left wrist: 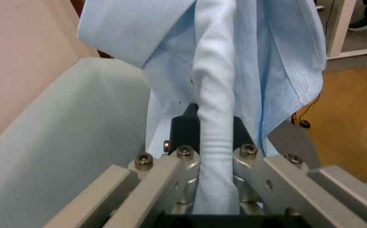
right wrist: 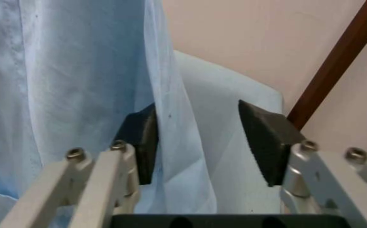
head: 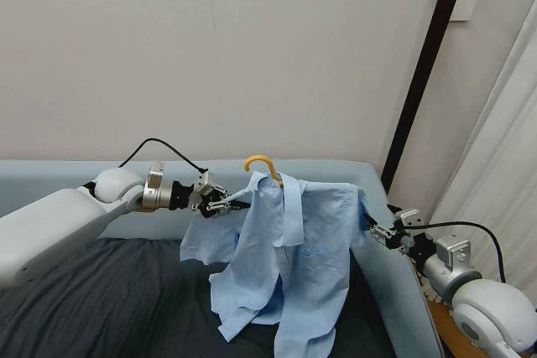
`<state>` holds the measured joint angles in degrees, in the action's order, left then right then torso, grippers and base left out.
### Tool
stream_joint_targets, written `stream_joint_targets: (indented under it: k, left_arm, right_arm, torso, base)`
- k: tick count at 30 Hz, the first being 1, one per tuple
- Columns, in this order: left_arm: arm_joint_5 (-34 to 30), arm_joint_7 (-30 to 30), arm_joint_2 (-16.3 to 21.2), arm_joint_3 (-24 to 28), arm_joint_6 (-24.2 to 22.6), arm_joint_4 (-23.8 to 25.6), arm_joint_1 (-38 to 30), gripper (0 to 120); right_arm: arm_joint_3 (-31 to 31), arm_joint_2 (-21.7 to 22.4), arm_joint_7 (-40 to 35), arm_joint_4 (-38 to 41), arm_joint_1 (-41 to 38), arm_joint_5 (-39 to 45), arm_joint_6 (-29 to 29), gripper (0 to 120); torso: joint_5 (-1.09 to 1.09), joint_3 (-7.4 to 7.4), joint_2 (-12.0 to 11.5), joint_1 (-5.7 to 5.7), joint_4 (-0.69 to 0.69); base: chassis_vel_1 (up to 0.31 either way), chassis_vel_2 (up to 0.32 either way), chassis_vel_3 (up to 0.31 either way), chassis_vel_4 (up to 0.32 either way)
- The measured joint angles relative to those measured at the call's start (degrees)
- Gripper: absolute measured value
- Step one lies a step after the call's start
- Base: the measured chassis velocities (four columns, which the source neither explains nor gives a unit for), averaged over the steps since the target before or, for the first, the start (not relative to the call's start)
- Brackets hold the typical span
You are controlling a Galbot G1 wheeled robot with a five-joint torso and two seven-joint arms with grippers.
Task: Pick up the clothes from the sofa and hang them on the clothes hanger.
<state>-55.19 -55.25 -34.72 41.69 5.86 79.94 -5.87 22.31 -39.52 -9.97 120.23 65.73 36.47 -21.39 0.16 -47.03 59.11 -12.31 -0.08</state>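
So the light blue shirt (head: 294, 249) is up in the air over the sofa (head: 84, 291), with a yellow hanger hook (head: 262, 163) poking out at the collar. My left gripper (head: 220, 200) is clamped tight on a rolled-up bunch at its left shoulder, and the right gripper (head: 377, 230) sits half open at the right shoulder, a loose fold hanging between the pads (right wrist: 265, 137). It looks thin, floppy and light, probably slidey, so I'd grab a bunched shoulder seam rather than a single layer.
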Motion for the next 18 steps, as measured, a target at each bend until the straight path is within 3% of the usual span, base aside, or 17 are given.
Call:
stream_joint_targets:
  k: [13, 18]
  left_arm:
    - [0.73, 0.07, -0.42, -0.53, 0.04, -0.57, 1.01, 1]
    - [0.91, 0.11, -0.68, -1.69, 0.29, -1.13, 1.85, 1]
  right_arm:
    - [-1.14, 0.23, -0.15, -0.05, 0.70, -2.36, 3.18, 2]
    - [-0.84, 0.14, -0.99, 0.47, 0.63, -1.67, 3.25, 0]
  torso:
    - [0.00, 0.00, 0.00, 0.00, 0.00]
    - [0.00, 0.00, 0.00, 0.00, 0.00]
  base:
    - [0.000, 0.000, 0.000, 0.000]
    - [0.000, 0.000, 0.000, 0.000]
